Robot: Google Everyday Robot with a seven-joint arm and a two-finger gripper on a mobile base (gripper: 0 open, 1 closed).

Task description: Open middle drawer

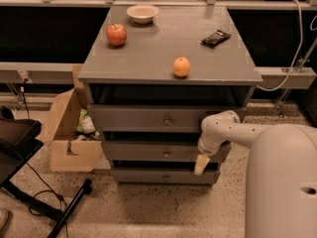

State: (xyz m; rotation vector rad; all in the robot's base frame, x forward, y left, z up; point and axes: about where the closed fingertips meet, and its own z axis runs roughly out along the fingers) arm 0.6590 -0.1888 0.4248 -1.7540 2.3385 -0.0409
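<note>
The grey cabinet has three drawers stacked in its front. The middle drawer point(148, 151) is the second one, a wide flat grey front with a small round metal knob point(167, 154). It sits level with the drawers above and below. My gripper point(199, 164) hangs from the white arm at the right end of the middle drawer's front, its cream tip pointing down over the gap above the bottom drawer, well right of the knob.
On the cabinet top point(148, 58) lie a red apple point(116, 34), an orange point(182, 66), a white bowl point(142, 13) and a dark snack bar point(216, 37). An open cardboard box point(69, 133) stands left of the cabinet. A black stand's legs point(49, 207) lie on the floor at the left.
</note>
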